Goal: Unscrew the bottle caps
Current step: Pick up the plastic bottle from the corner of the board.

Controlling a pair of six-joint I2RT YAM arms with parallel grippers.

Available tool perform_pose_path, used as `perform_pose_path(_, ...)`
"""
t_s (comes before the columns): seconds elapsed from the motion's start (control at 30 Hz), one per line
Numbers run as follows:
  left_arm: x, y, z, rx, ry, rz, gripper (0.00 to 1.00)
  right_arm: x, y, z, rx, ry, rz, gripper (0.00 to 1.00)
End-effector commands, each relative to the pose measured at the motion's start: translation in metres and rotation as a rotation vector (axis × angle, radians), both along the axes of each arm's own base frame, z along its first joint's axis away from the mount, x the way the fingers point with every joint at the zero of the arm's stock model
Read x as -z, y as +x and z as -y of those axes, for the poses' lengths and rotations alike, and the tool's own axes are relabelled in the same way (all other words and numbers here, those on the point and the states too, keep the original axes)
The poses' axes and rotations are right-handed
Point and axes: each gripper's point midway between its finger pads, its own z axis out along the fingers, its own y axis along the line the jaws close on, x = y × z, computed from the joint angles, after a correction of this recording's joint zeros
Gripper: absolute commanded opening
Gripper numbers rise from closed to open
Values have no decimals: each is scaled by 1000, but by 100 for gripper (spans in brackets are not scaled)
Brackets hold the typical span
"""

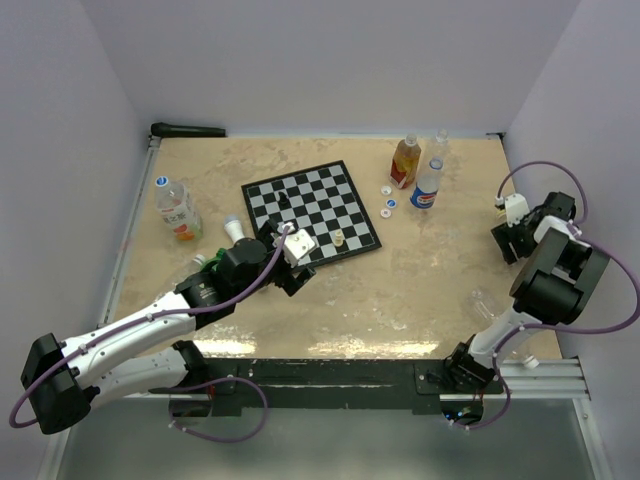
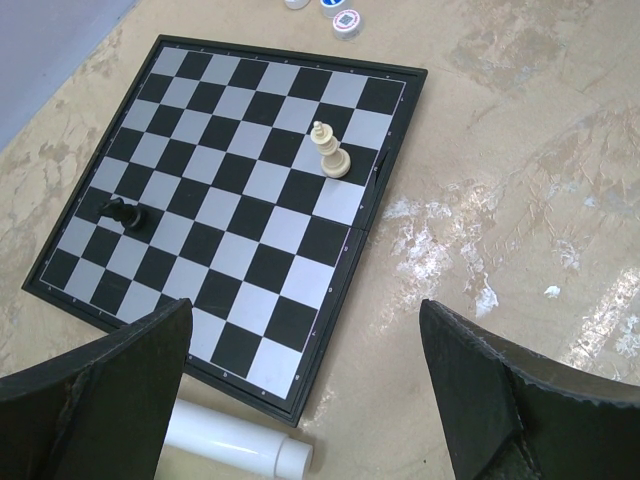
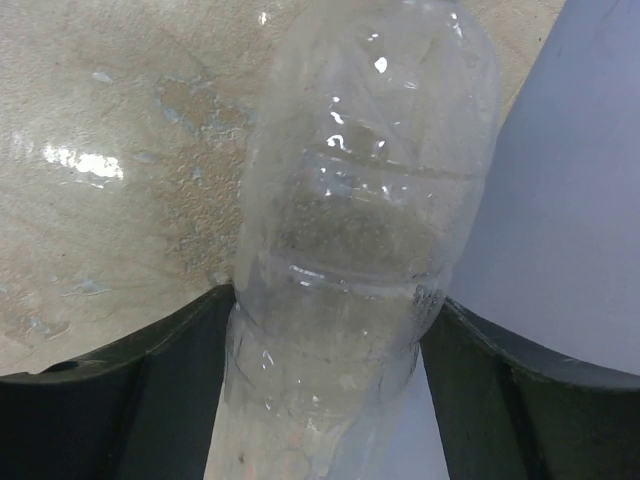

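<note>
Right gripper: closing around the clear bottle's body, near the tabletop's right edge; its cap is out of view.
Left gripper: spread wide above the chessboard.
Bottle caps: loose ones lie near the far edge.
Advice: hold the bottle firmly without crushing it, so its cap can be met squarely.

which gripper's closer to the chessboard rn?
Left. The left gripper hovers at the chessboard's near corner, jaws wide. The right gripper is far off by the table's right edge, flanking a clear bottle.
</note>
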Motion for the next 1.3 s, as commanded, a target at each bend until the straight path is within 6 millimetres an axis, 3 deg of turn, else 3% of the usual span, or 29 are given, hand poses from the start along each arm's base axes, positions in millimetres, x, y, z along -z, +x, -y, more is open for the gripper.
perform_pose_path(0.0, -6, 4, -2, -12, -6, 27, 100, 0, 7, 1, 12, -17, 17, 69)
perform_pose_path(0.27, -8, 4, -2, -13, -11, 31, 100, 6, 2, -7, 1, 20, -12, 28)
perform_pose_path(0.37, -7, 4, -2, -13, -9, 30, 100, -5, 0, -12, -14, 27, 5, 16)
perform_pose_path(0.53, -8, 4, -2, -13, -12, 32, 100, -41, -5, -23, -59, 21, 61, 0)
perform_pose_path(1.07, -10, 3, -1, -7, -19, 31, 100, -181, -54, -85, -218, -29, 287, 0)
perform_pose_path(1.27, -12, 3, -2, -9, -20, 35, 100, -197, -77, -123, -370, 25, 286, 0)
